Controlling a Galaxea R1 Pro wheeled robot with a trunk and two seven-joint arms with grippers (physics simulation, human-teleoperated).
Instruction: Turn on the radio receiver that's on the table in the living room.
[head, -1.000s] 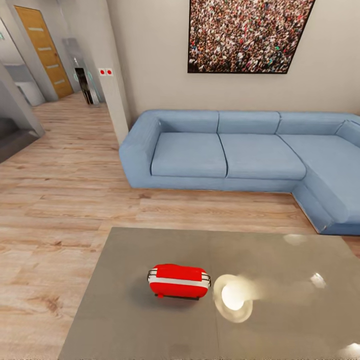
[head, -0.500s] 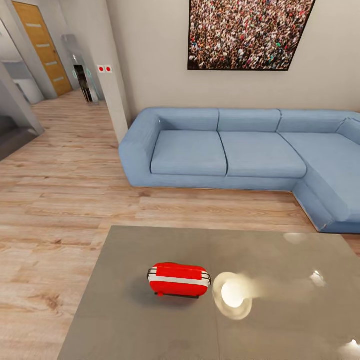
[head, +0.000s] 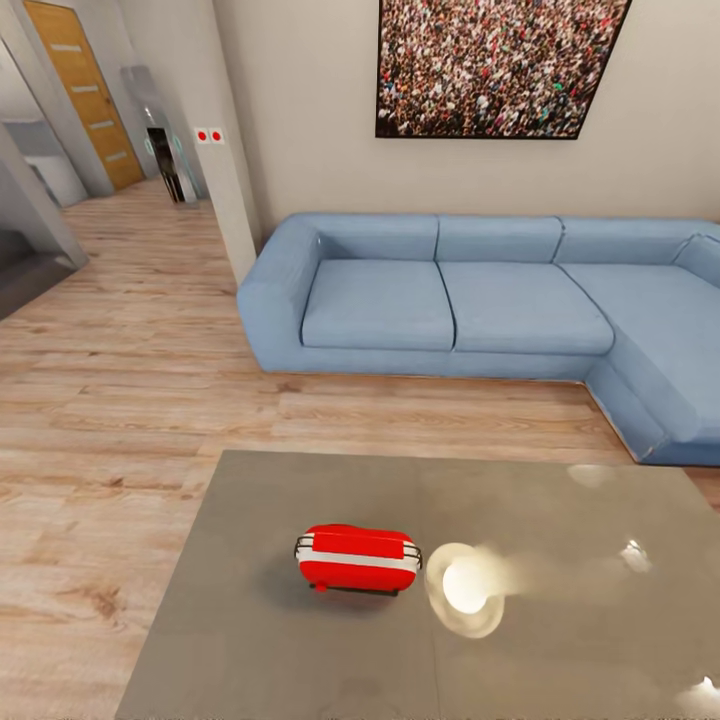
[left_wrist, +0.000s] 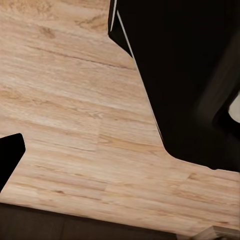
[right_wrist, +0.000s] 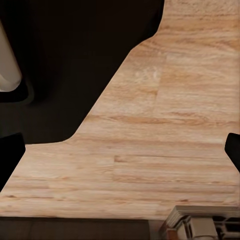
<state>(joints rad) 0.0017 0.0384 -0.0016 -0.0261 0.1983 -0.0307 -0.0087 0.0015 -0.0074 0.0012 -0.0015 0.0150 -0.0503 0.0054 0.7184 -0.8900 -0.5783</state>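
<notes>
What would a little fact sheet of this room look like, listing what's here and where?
Room: living room, wood plank floor
Radio receiver: red with a white band, resting on the table, left of centre
Table: glossy grey top, bright light reflection beside the radio
Sofa: blue, L-shaped, beyond the table against the wall
Picture: framed crowd photo above the sofa
Door: wooden, down the hallway at left

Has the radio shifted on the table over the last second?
No. The red radio sits the same relative to the table's far-left corner; only the whole head view slid slightly, so the camera moved.
</notes>
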